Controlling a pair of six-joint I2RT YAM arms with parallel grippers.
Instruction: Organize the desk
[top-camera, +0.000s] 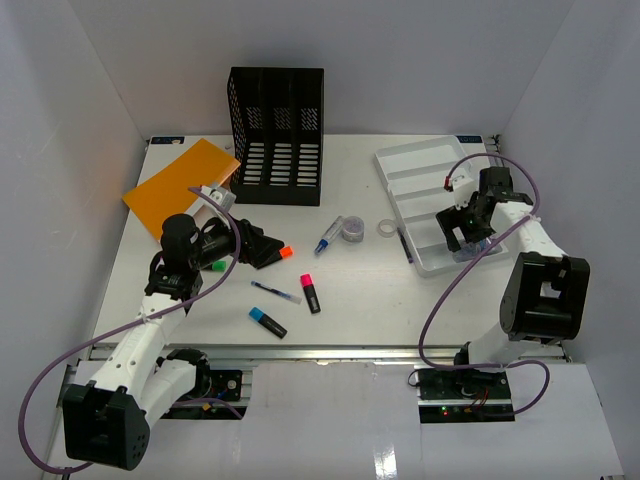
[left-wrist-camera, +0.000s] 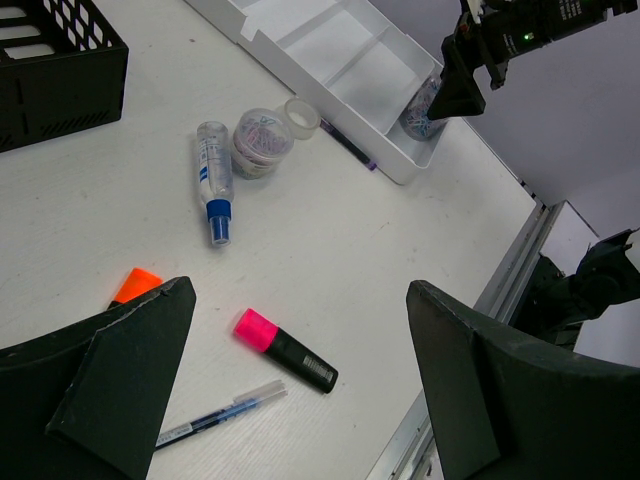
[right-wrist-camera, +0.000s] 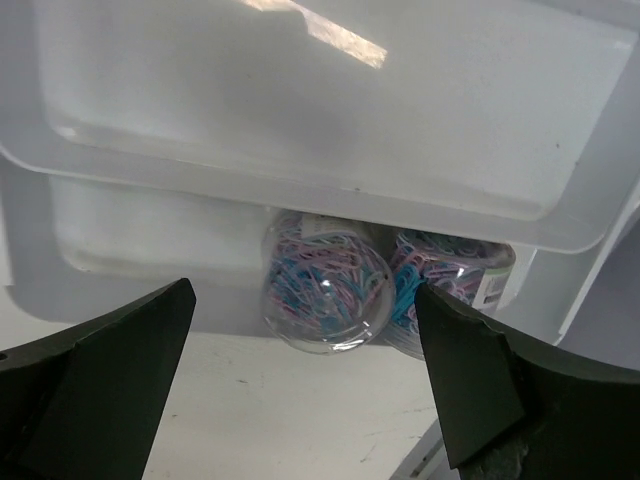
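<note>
tabletop (top-camera: 400, 310) carries loose pens mid-left. pink highlighter (left-wrist-camera: 285, 350) lies just right of the left gripper (left-wrist-camera: 300, 295), the nearer arm, long axis near-to-far. both jaws stand open, empty; right gripper (right-wrist-camera: 305, 300) hangs over the tray (top-camera: 415, 170) at right.

A black mesh file holder (top-camera: 277, 135) stands far middle, with a flat orange envelope (top-camera: 178, 190) to its left. A white compartmented plastic tray (top-camera: 418, 178) lies far right, two clear jars of coloured paper clips (right-wrist-camera: 325, 290) in its near end. Mid-scene lie a blue-capped clear bottle (top-camera: 331, 236), another clip jar (top-camera: 352, 230) and a clear ring (top-camera: 386, 228). Nearer are a pink-capped highlighter (top-camera: 311, 293), a blue-capped highlighter (top-camera: 267, 321) and a blue pen (top-camera: 275, 292).
</note>
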